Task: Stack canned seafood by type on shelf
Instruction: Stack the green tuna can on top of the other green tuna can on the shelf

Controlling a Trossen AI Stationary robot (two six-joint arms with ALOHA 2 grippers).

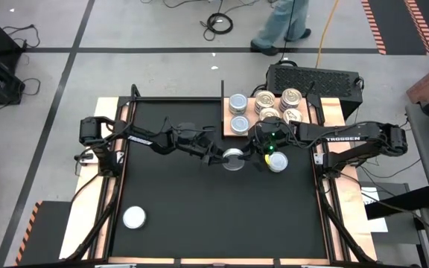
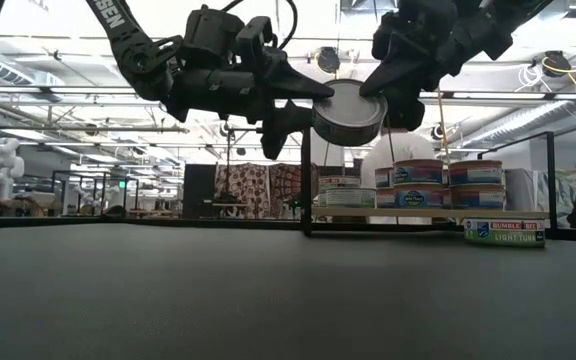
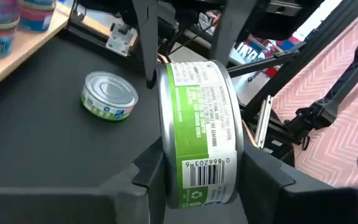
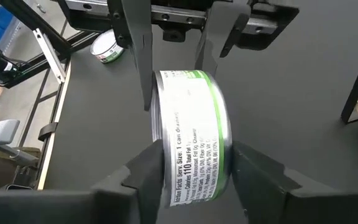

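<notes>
One tin of canned seafood with a green label (image 2: pixel 348 112) hangs in the air over the black mat, just in front of the shelf (image 1: pixel 240 131). My left gripper (image 3: pixel 201 180) reaches it from the left and my right gripper (image 4: pixel 194 168) from the right; both are shut on it. The shelf, a light wooden board, carries two silvery-topped tins (image 1: pixel 238 112) on its left part and several gold-topped tins (image 1: pixel 278 108) stacked on its right. A further tin (image 1: pixel 276 161) rests flat on the mat beside the shelf, and another (image 1: pixel 134 217) at the near left. My left gripper pinches the tin across its two flat faces (image 3: pixel 168 168), at the rim on the tin's left side. Its fingers (image 2: pixel 293 88) come almost level from the table's left, one over and one under. The tin sits tilted, clear of the mat. My right gripper has the same tin by its two flat faces (image 4: pixel 166 163), at the opposite rim. Its fingers (image 2: pixel 393 70) slant down from the table's right, one above the tin and one below. Both pads press on the faces.
A black metal frame (image 2: pixel 306 180) stands along the mat's edges, with a post at the shelf's left end. A black box (image 1: pixel 315 78) sits behind the shelf. A person (image 1: pixel 281 26) walks on the floor beyond the table. Bare mat (image 1: pixel 214 216) lies toward the near edge.
</notes>
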